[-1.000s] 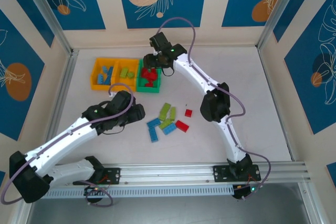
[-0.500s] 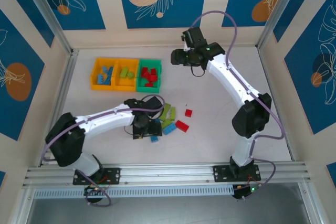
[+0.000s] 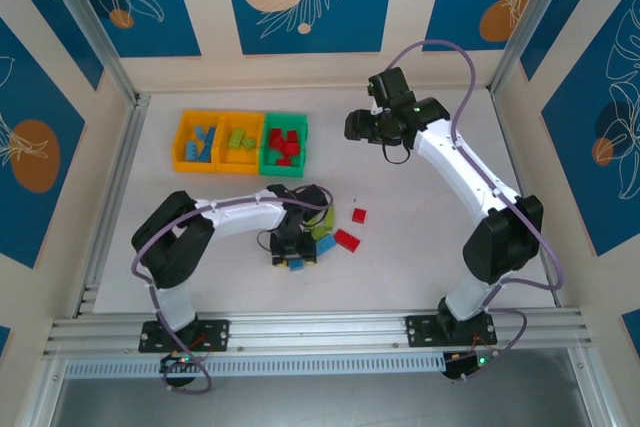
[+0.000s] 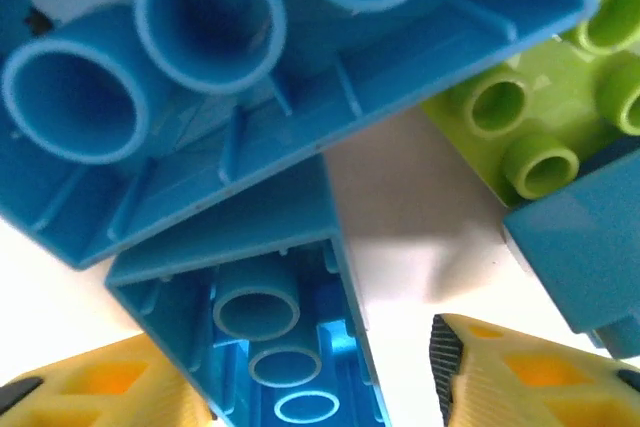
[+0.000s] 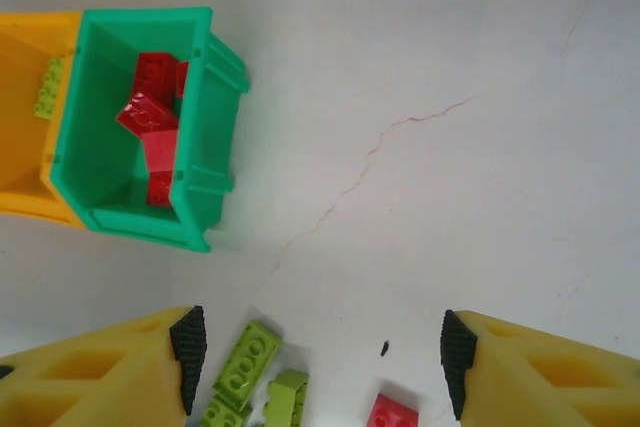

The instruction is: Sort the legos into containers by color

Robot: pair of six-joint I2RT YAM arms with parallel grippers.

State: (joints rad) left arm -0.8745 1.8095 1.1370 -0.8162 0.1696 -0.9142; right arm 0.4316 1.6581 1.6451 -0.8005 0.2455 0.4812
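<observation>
Grasp on a crowded pile. Left fingers (image 4: pixel 520 377), at the bottom of the wrist view, stand spread either side of an upturned blue brick (image 4: pixel 270 287). Bare tabletop (image 4: pixel 400 217) shows between it and the right-hand finger, so nothing is pinched yet. A second blue brick (image 4: pixel 300 77) overlaps it above, and a green brick (image 4: pixel 530 117) lies just beside at upper right. Closing here may catch or tip the overlapping brick, or nudge the green one. A skewed grip could then slip on the way to the bins (image 3: pixel 220 115), upper left of the top view. Right fingers (image 5: pixel 100 377) hang spread and empty near the green bin (image 5: pixel 205 197) of red bricks (image 5: pixel 150 112).
</observation>
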